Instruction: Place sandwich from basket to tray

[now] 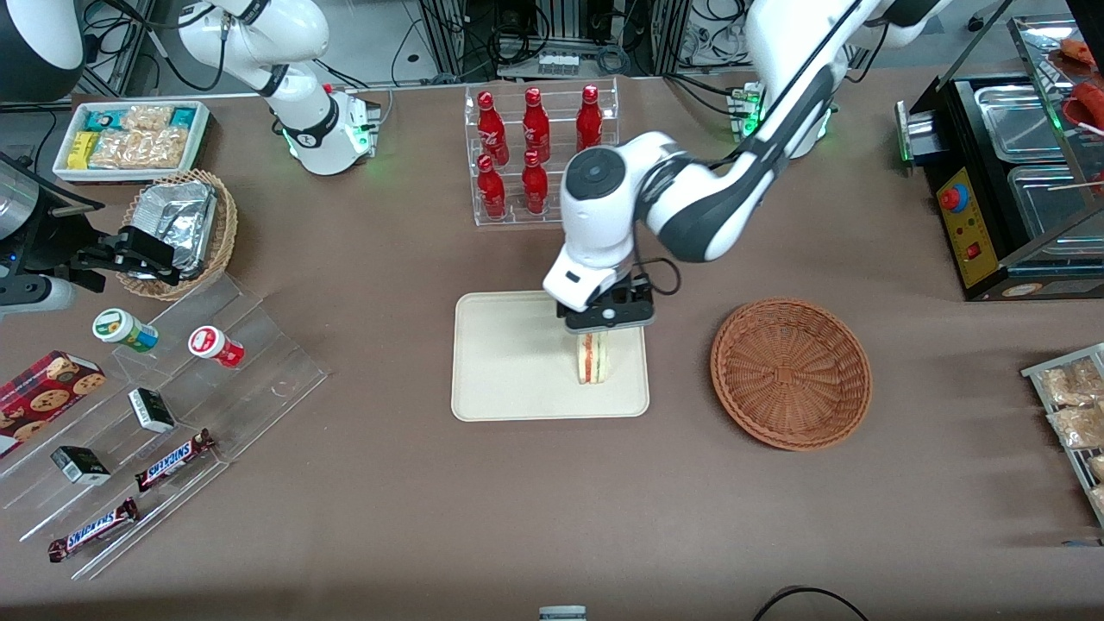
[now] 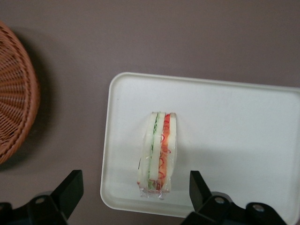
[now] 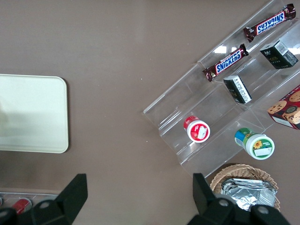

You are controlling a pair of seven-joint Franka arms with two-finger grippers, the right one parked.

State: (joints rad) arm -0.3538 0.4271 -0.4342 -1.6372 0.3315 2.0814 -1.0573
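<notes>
Your tool (image 1: pixel 606 332) hung spread just above the sandwich (image 1: pixel 593 358), which stood on edge on the tray (image 1: pixel 509 362); it looked light and squashable, best pinched gently across its flat bread faces.

- The basket (image 1: pixel 791 373) is reddish-brown woven wicker, ribbed and rough.
- The tray (image 1: pixel 509 362) looks like smooth, matt cream plastic.
- The sandwich (image 1: pixel 593 358) sits in clear, shiny film.
- The claw (image 1: pixel 604 326) above it has matt black fingers (image 2: pixel 70 190), spread wide.
- The surface (image 1: pixel 388 483) is dull brown.
</notes>
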